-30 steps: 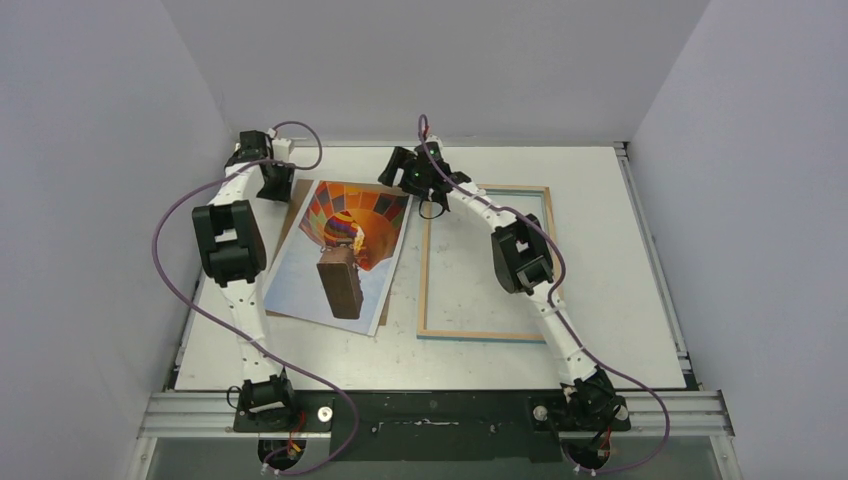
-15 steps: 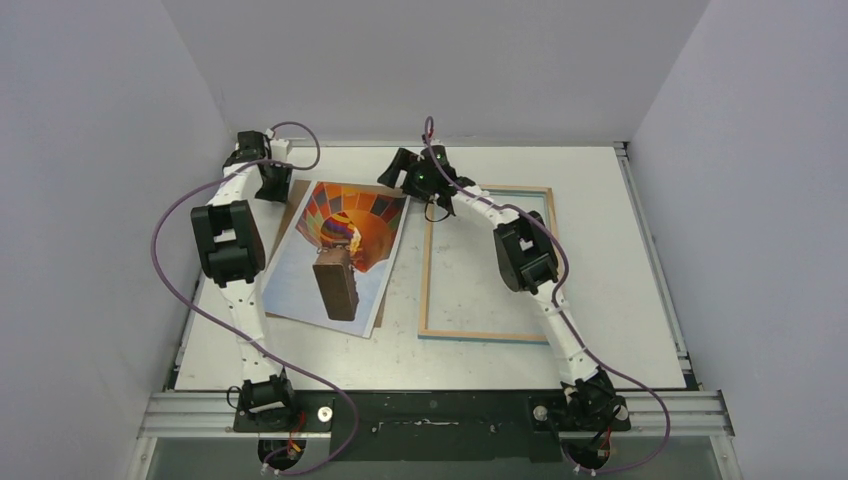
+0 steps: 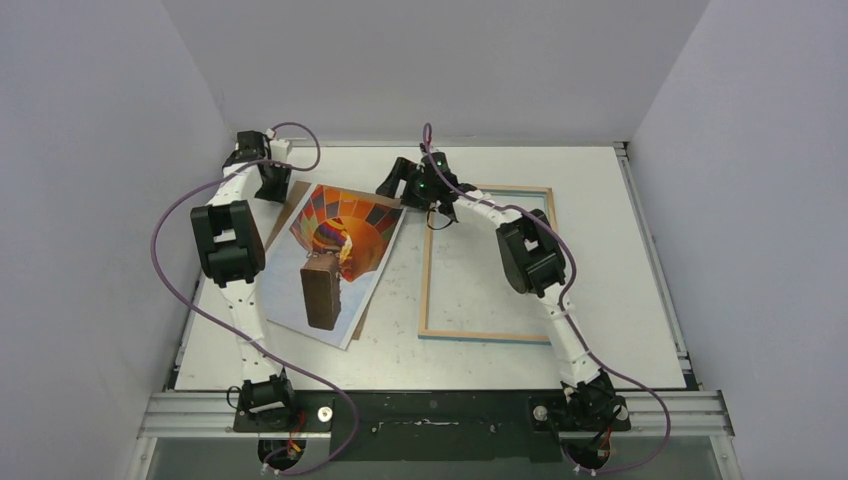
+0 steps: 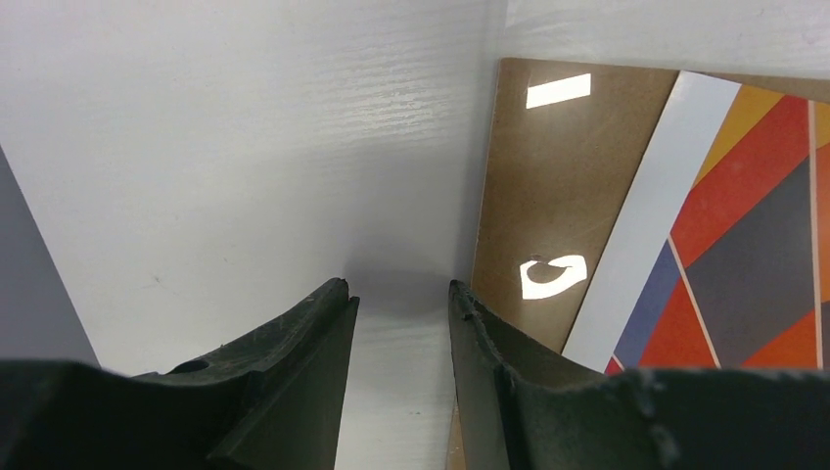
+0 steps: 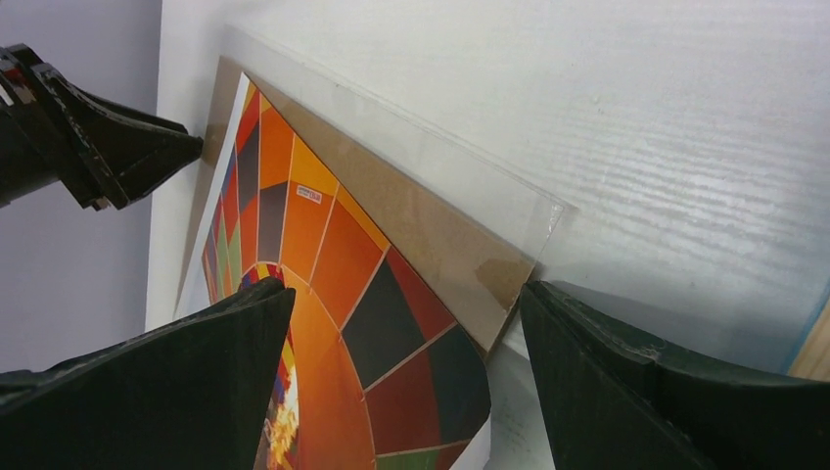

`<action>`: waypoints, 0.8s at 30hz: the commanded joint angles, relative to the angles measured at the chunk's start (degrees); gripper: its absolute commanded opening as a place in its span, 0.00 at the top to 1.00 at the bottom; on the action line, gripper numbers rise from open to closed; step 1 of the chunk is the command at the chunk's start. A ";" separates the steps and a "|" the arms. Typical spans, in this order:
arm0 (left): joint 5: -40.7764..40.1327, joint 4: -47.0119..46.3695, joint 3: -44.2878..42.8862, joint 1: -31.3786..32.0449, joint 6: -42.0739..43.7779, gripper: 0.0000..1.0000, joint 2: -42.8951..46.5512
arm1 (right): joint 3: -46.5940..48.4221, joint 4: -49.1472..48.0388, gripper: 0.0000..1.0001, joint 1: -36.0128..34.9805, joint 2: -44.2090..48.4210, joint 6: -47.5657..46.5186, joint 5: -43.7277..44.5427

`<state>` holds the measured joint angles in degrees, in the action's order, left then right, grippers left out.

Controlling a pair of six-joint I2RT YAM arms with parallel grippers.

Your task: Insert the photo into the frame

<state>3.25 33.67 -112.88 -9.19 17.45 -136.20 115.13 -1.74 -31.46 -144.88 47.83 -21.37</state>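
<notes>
Well, nothing's framed yet: photo (image 3: 350, 235) lies at 9 o'clock of the frame (image 3: 425, 270), left claw (image 4: 396, 294) half open, right claw (image 5: 406, 289) wide, both empty.

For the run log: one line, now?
photo on backing board, left of frame | frame empty | left jaws ajar at board corner | right jaws wide over photo corner

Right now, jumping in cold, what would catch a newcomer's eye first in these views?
The bright balloon photo lies skewed on a brown backing board, left of centre. Right of it the frame lies empty, wooden side up. The left gripper and right gripper, both open, sit at the photo's far corners.
</notes>
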 commanded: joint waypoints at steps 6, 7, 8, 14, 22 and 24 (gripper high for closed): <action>2.80 0.96 0.36 1.02 1.28 0.61 0.58 | 2.94 11.23 0.10 -3.72 5.34 -7.83 9.92; 2.63 0.89 0.42 1.02 1.41 0.61 0.59 | 4.72 13.05 0.10 -3.73 4.21 -8.71 11.38; 2.57 0.87 0.46 1.02 1.43 0.61 0.65 | 6.46 14.08 0.09 -3.71 3.11 -9.18 12.35; 2.31 0.96 0.56 1.02 1.79 0.61 1.00 | 9.81 17.14 0.07 -3.60 -0.41 -9.44 17.33; 2.34 0.90 0.58 1.02 1.97 0.62 0.68 | 7.03 16.33 0.06 -3.06 -1.20 -8.90 19.43; 2.32 0.87 0.64 1.06 1.87 0.62 0.65 | 7.73 16.36 0.06 -2.70 -2.29 -8.33 18.88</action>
<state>3.70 33.61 -112.86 -8.75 18.74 -136.20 122.41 15.49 -34.85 -144.49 39.40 -3.86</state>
